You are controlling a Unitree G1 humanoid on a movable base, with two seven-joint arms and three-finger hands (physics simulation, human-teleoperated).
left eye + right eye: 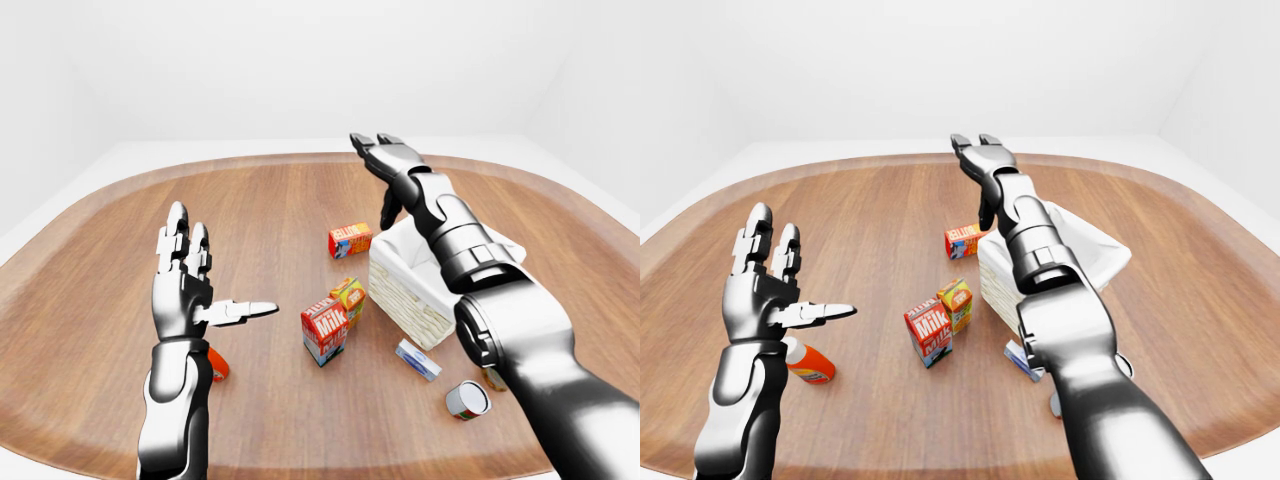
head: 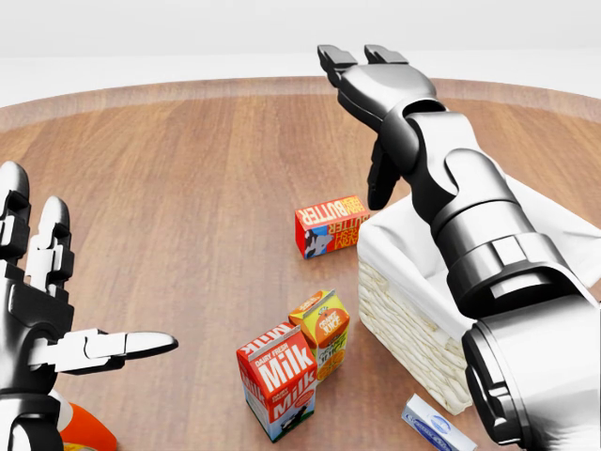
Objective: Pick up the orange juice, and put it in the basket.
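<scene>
Orange juice point(image 2: 321, 331) sits upright on the wooden worktop point(image 2: 188, 169), a small orange carton touching or very nearly touching the milk carton point(image 2: 277, 380) at its lower left in the head view, and just beside the woven wall of the basket point(image 2: 413, 319) on its right. I haven't got hold of it yet, so I judge this to be the reach stage: nothing is grasped, nothing lifted.

My right robot hand point(image 2: 371, 80) is raised high over the worktop, well apart from the juice, above the far corner of the basket as the head view shows it. Its fingers are spread and empty, with one digit point(image 2: 380, 178) hanging down near the basket's rim. The left robot hand point(image 2: 42, 301) is up at the left of the view, palm open, fingers splayed with the thumb pointing toward the cartons, also holding nothing and well clear of the juice.

Next I need to bring the right robot hand down and back toward the juice, and close round its sides. The gap is tight: milk on one side, basket on the other, so I expect the fingers may nudge the milk or tip the juice. A butter box point(image 2: 329, 225) lies further up the view, out of the way. After that it's a short lift into the basket.
</scene>
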